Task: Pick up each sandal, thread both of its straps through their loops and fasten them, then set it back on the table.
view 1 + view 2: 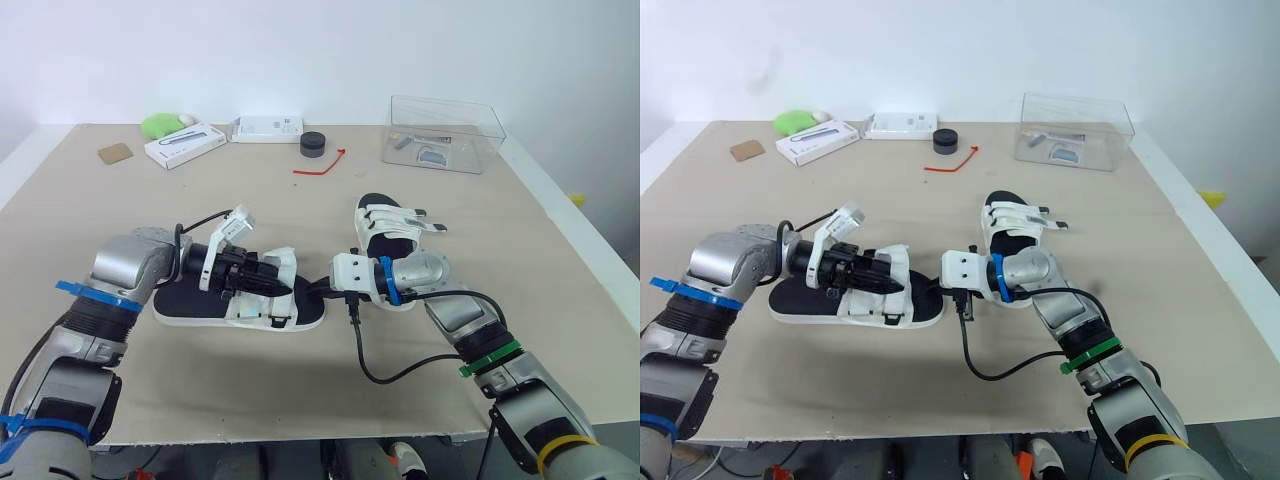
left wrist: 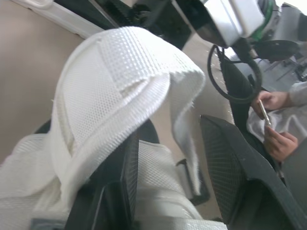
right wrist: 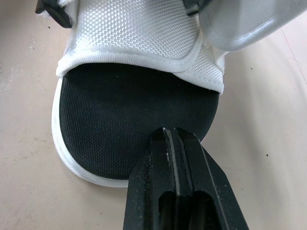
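Near sandal (image 1: 190, 300), left jaws open around its strap (image 2: 120, 81), right jaws closed at toe.

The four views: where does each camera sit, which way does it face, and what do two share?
Left eye view: on the head, facing forward and down over the table; both arms, left pincer and right pincer at the near sandal.
Right eye view: the head's other eye; shares that scene and arms.
Left wrist view: on the left wrist, facing the white strap between its open fingers.
Right wrist view: on the right wrist, facing the black footbed past its shut fingers.
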